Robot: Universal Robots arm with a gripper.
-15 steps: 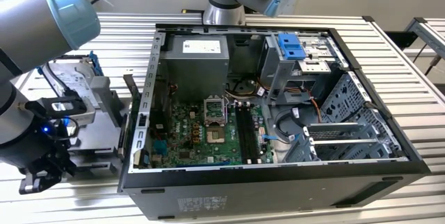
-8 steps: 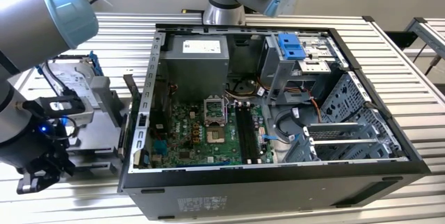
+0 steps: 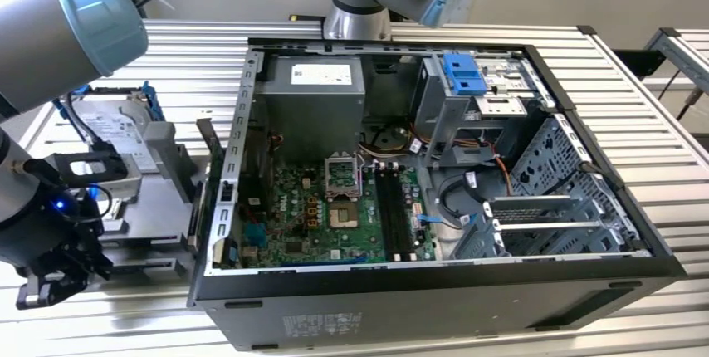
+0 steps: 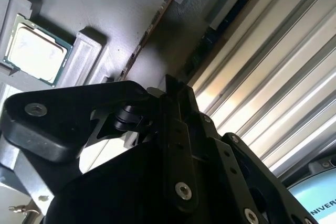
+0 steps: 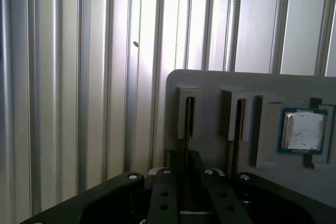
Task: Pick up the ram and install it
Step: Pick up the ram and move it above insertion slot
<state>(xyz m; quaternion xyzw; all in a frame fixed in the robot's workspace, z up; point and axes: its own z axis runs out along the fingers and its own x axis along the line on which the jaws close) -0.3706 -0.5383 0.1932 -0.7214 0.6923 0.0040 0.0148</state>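
Observation:
Two ram sticks stand on edge in slots of a grey holder block (image 5: 210, 85). In the first wrist view my gripper (image 5: 186, 167) sits right at the nearer ram stick (image 5: 188, 119), in line with its thin edge; the other ram stick (image 5: 239, 121) stands one slot over. The second wrist view has the black gripper (image 4: 168, 87) close under the holder, with a ram stick's edge (image 4: 157, 22) above it. In the exterior view the gripper (image 3: 45, 284) hangs low at the exterior view's left, beside the open computer case (image 3: 443, 290). Empty ram slots (image 3: 393, 207) lie on the green motherboard.
A processor chip (image 5: 302, 130) sits in the holder next to the ram; it is also in the second wrist view (image 4: 34, 53). A grey drive and fixture (image 3: 128, 166) stand between the arm and the case. The ribbed metal table (image 3: 653, 124) runs all around. Cables and a drive cage crowd the case's right half.

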